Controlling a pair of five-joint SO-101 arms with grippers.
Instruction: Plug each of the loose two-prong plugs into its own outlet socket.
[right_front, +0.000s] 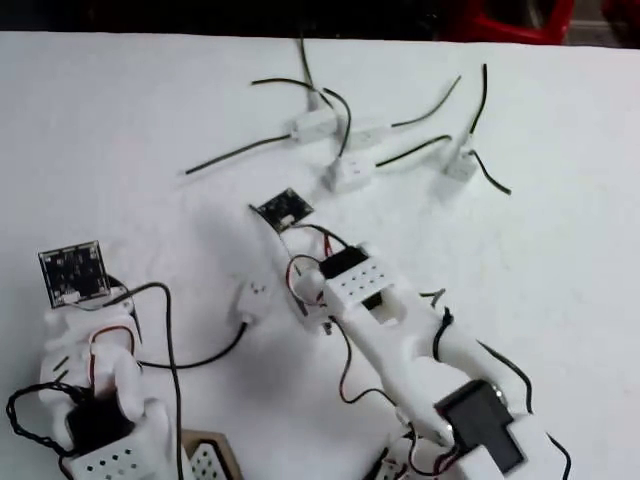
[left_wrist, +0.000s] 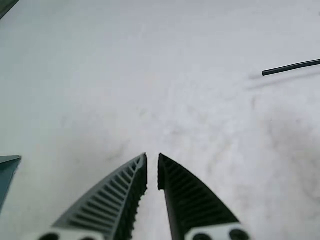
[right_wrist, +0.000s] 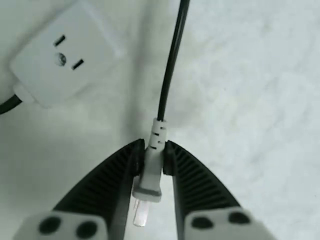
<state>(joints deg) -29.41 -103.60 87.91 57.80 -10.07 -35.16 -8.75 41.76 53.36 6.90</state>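
Right fingers: closed on the white body of a two-prong plug, one finger against each flank. The plug's prongs point back toward the wrist and its ribbed collar points outward. Whether the plug touches the tabletop cannot be told.

From the collar, the plug's black cord runs straight out past the fingertips across the white surface.

An outlet socket lies near this cord without touching it, apart from the plug. Its face is turned up, showing two slots and a round hole, and a dark lead leaves one of its ends. In the high view the same socket sits near the middle of the tabletop, just beside the wrist of the right arm, and its lead curves away toward the left arm.

Left fingers: drawn together to a narrow slit with nothing between them, over bare tabletop. A loose cord end lies farther out.

Far side, high view: a cluster of white connector pieces, each with short black leads, lies well apart from both arms. Which of these are plugs and which are sockets cannot be told.

A red object stands beyond the far edge.
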